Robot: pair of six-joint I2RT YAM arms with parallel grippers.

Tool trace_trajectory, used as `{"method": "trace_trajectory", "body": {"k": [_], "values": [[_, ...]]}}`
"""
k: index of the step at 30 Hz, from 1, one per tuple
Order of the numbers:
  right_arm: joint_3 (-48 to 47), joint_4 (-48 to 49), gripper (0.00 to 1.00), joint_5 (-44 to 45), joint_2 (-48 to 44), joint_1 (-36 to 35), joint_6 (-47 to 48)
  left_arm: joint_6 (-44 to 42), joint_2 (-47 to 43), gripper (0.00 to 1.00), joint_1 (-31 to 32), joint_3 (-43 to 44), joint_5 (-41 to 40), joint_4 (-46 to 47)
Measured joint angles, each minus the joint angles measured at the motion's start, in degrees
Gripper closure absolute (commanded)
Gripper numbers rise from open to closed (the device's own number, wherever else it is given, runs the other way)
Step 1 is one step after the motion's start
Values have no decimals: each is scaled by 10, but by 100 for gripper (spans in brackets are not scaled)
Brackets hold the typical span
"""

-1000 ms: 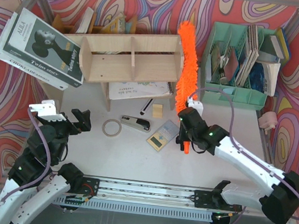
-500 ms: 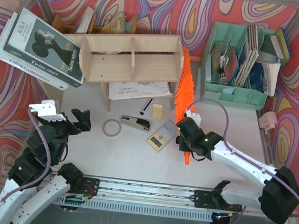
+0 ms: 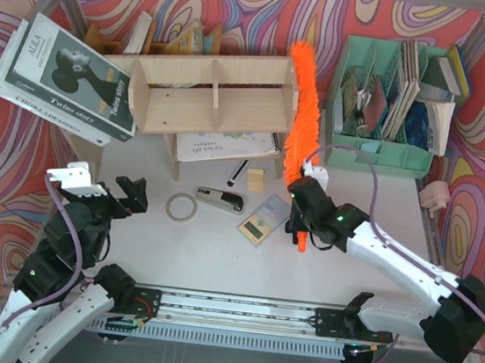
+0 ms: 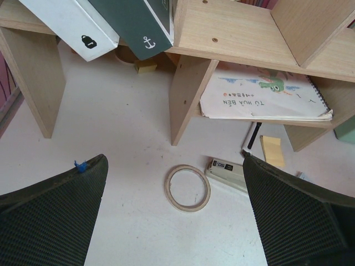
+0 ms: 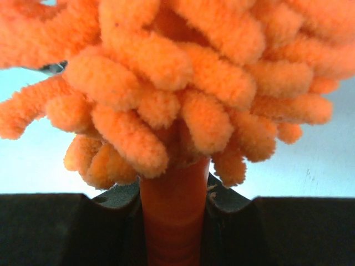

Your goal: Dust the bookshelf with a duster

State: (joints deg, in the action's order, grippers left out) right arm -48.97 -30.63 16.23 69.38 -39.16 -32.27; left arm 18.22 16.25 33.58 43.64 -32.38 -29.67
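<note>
The right hand (image 3: 302, 211) is clamped shut on the thin orange handle of the duster (image 3: 304, 109), just below its fluffy head; the wrist view shows the handle (image 5: 173, 219) pinched between the two dark fingers. The duster rises from mid-counter toward the far edge, its head running alongside the right end of the bookshelf (image 3: 208, 98) and its tip passing the top tier. Whether the fluff touches the wood cannot be told. The bookshelf stands toward the counter's (image 3: 216, 249) far edge, left of centre, with a mint-green organiser (image 3: 379, 150) in the far right corner. The left hand (image 3: 107, 191) hovers near the counter's near left corner, spread fully open and holding nothing. A tape ring (image 4: 188, 188) and a stapler (image 4: 227, 170) lie before the shelf.
</note>
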Motion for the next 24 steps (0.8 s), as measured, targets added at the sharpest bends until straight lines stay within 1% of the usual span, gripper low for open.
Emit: {"method": "trace_trajectory", "body": {"k": [4, 9, 15, 24], "values": [[-47, -2, 100, 19, -37, 0, 16, 0, 0, 2, 0, 0, 0, 0], [-50, 0, 100, 24, -46, 0, 20, 0, 0, 2, 0, 0, 0, 0], [18, 6, 100, 3, -31, 0, 6, 0, 0, 2, -2, 0, 0, 0], [116, 48, 100, -42, 5, 0, -28, 0, 2, 2, -2, 0, 0, 0]]}}
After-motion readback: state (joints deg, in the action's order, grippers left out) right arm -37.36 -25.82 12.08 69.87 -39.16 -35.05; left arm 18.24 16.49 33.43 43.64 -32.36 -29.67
